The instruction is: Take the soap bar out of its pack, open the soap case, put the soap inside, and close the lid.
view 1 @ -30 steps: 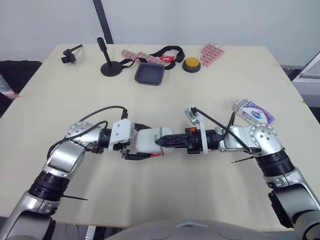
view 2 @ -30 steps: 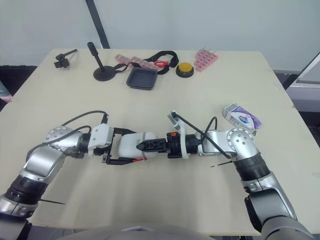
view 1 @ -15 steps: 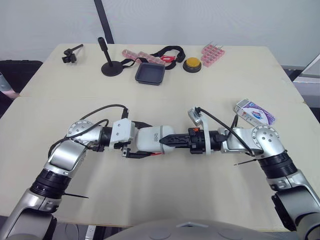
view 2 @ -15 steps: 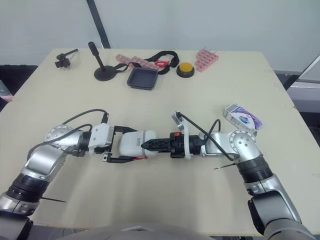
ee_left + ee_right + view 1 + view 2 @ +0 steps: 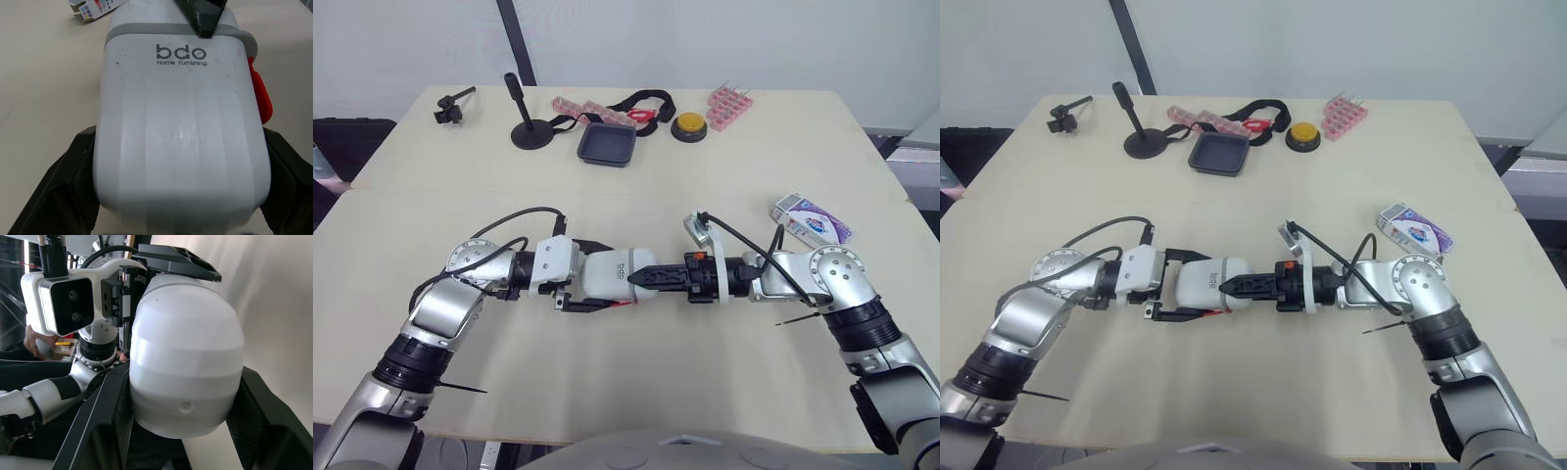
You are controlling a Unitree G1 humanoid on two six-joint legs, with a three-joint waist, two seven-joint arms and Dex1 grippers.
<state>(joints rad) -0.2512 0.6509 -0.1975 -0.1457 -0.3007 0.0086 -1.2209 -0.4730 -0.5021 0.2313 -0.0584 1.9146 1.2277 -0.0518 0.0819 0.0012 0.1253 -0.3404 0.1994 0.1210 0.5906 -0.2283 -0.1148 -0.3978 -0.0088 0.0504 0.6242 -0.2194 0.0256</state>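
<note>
Your left claw (image 5: pixel 181 196) is clamped across the soap case (image 5: pixel 612 274), one finger on each long side. That's your anchor. Your right claw (image 5: pixel 653 277) meets it from the opposite end, fingertips pinching the case at its grey seam. My read: one arm braces while the other works the lid open. The red latch (image 5: pixel 259 95) sits on the case's side, clear of the left fingers. The lid looks closed for now. The soap pack (image 5: pixel 811 219) lies on the desk (image 5: pixel 636 392) beside your right arm, untouched. Whether the bar's inside it, I can't tell.
</note>
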